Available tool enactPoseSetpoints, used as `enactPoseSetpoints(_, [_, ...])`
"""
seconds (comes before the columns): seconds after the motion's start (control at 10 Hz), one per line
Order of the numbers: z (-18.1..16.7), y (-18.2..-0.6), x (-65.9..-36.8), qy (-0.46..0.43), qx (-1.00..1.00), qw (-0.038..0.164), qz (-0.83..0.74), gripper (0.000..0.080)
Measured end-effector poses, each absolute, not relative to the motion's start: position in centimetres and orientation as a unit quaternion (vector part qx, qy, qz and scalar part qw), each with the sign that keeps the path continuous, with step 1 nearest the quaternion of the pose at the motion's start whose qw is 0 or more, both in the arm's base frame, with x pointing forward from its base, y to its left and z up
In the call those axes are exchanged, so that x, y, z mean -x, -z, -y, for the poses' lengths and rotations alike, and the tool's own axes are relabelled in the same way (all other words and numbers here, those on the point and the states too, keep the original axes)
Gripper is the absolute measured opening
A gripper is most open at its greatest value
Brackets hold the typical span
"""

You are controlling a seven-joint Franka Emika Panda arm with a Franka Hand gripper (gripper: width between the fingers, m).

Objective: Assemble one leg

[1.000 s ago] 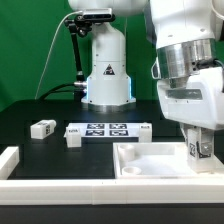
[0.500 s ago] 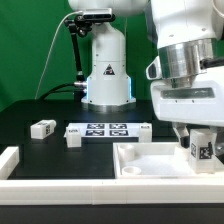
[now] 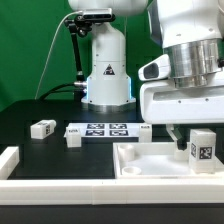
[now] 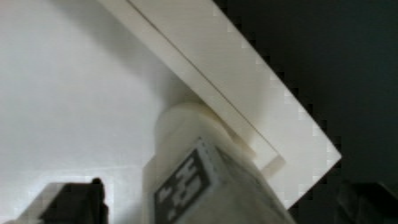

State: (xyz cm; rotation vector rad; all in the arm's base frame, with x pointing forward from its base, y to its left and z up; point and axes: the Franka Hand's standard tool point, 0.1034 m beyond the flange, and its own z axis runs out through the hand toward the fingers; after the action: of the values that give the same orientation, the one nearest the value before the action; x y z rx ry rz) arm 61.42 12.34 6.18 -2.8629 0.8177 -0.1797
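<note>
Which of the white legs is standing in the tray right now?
The leg at the exterior view's right, upright in the tray; the other three lie on the black table beside the marker board.

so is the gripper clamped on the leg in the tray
No, the gripper is open around the leg, which stands free in the tray.

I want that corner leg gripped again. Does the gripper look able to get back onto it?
Probably yes: the gripper hangs open around the leg, which stands upright in the white tray's corner with nothing over it.

gripper (image 3: 192, 128) opened off the leg (image 3: 202, 149), leg now standing free in the tray (image 3: 140, 168)
</note>
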Motion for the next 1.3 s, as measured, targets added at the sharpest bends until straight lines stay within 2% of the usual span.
enactPoseSetpoints(0.3, [-12.2,-6.51,-61.58,0.075,0.99,0.05,-0.111,0.0649])
enactPoseSetpoints(0.6, [-12.68,-6.65,-61.75,0.074,0.996,0.028,0.04,0.0649])
enactPoseSetpoints(0.7, [-12.63,-6.63,-61.83,0.076,0.996,0.028,0.049,0.0649])
enactPoseSetpoints(0.9, [-12.65,-6.6,-61.8,0.076,0.996,0.028,0.047,0.0386])
enactPoseSetpoints(1.0, [-12.41,-6.6,-61.85,0.076,0.996,0.027,0.046,0.0386])
enactPoseSetpoints(1.1, [-12.39,-6.57,-61.84,0.076,0.996,0.027,0.046,0.0291])
enactPoseSetpoints(1.3, [-12.33,-6.56,-61.85,0.075,0.996,0.028,0.034,0.0291])
